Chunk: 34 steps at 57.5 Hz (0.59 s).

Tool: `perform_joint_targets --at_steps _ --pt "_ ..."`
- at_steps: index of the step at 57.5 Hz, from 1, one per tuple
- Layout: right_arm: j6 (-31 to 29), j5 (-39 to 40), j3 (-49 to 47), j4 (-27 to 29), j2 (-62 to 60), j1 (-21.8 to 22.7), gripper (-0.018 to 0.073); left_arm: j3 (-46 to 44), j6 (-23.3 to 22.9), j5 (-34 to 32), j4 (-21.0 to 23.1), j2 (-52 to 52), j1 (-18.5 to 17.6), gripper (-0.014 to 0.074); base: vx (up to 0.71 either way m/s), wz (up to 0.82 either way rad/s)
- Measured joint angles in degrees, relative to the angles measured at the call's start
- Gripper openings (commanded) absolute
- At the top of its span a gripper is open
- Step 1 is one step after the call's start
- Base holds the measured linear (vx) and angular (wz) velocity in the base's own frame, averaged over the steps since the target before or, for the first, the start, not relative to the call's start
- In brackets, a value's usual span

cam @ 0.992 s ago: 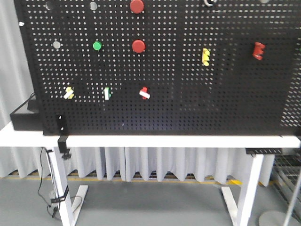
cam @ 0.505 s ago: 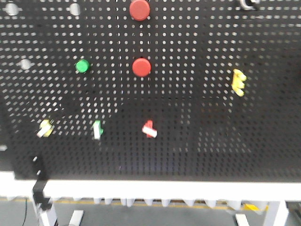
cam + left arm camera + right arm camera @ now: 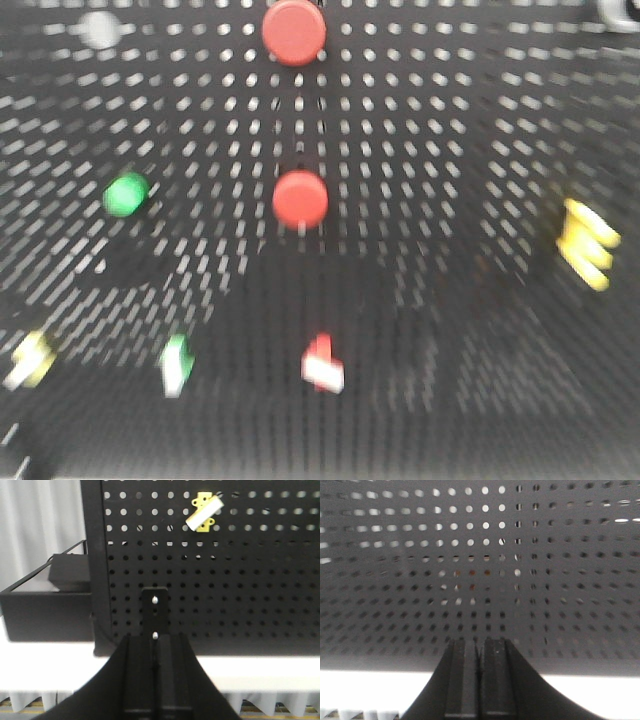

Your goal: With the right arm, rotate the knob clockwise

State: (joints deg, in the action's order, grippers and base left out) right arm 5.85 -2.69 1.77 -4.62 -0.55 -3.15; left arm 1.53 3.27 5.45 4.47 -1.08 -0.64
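Observation:
A black pegboard (image 3: 430,150) fills the blurred front view. Three small knobs with white bars sit in its lower row: a yellow one (image 3: 30,358), a green one (image 3: 176,363) and a red one (image 3: 323,364). Neither gripper shows in the front view. My right gripper (image 3: 480,642) is shut and empty, facing a bare stretch of the pegboard (image 3: 480,555) just above the table edge; no knob shows in its view. My left gripper (image 3: 156,639) is shut and empty, low in front of the board, with the yellow knob (image 3: 203,512) above and to its right.
Two red round buttons (image 3: 293,30) (image 3: 300,197), a green button (image 3: 126,193) and a yellow clip (image 3: 587,243) are on the board. A black box (image 3: 50,602) stands on the white table (image 3: 50,660) left of the board. A black bracket (image 3: 154,605) holds the board's foot.
The front view has closed in on the pegboard: buttons and knobs grow larger and spread outward, the table edge drops out of frame, and the picture is blurrier.

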Motion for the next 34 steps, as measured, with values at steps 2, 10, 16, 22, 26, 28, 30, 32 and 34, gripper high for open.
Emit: perform_joint_targets --at_steps 2,10,16,22,26,28,30,32,34 --pt "0.00 0.00 0.00 0.00 0.00 0.00 -0.0009 0.00 0.00 0.00 0.00 0.00 0.00 -0.0006 0.27 -0.01" --pt "0.00 0.00 0.00 0.00 0.00 0.00 -0.0009 0.00 0.00 0.00 0.00 0.00 0.00 -0.0006 0.22 -0.03" --pt "0.00 0.00 0.00 0.00 0.00 0.00 -0.0009 0.00 0.00 0.00 0.00 0.00 0.00 -0.0006 0.14 -0.05" --pt "0.00 0.05 0.00 0.00 0.00 0.00 -0.0009 0.00 0.00 0.00 0.00 0.00 0.00 -0.0006 0.07 -0.05" --pt "0.00 -0.01 0.00 0.00 0.00 0.00 -0.0009 0.00 0.00 0.00 0.00 0.00 0.00 -0.0006 0.04 -0.03" --pt "0.00 -0.01 0.00 0.00 0.00 0.00 -0.0009 0.00 0.00 0.00 0.00 0.00 0.00 -0.0006 0.03 -0.02" --pt "0.00 -0.01 0.00 0.00 0.00 0.00 -0.0009 0.00 0.00 0.00 0.00 0.00 0.00 -0.0006 0.01 -0.01" --pt "0.00 -0.01 0.00 0.00 0.00 0.00 -0.0009 0.00 0.00 0.00 0.00 0.00 0.00 -0.0006 0.00 0.00" --pt "0.00 -0.01 0.00 0.00 0.00 0.00 -0.0009 0.00 0.00 0.00 0.00 0.00 0.00 -0.0006 0.00 0.00"
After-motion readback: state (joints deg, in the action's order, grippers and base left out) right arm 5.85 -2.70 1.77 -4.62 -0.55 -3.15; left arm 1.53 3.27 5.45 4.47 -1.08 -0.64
